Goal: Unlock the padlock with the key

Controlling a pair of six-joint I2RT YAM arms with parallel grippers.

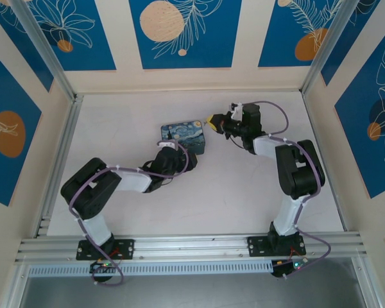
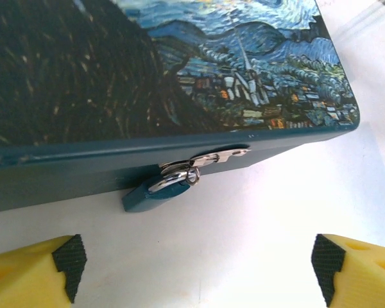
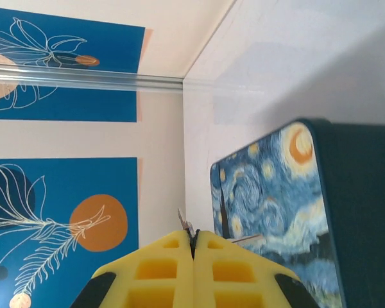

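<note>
The left hand [image 2: 197,260] is open above the counter [image 2: 263,212], its yellow fingers [image 2: 32,273] spread wide. Just ahead of it, the padlock [image 2: 147,197] hangs by its shackle from the clasp [image 2: 221,156] on the painted box [image 2: 179,77]. By the box's far right corner, the right hand [image 3: 193,247] pinches the key [image 3: 186,224].

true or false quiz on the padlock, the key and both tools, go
The padlock hangs from the hasp of the painted box. True.
The left tool is shut on the padlock. False: it is open and clear of it.
The right tool pinches the key. True.
The key sits in the padlock. False: the right tool holds it, away from the padlock.
</note>
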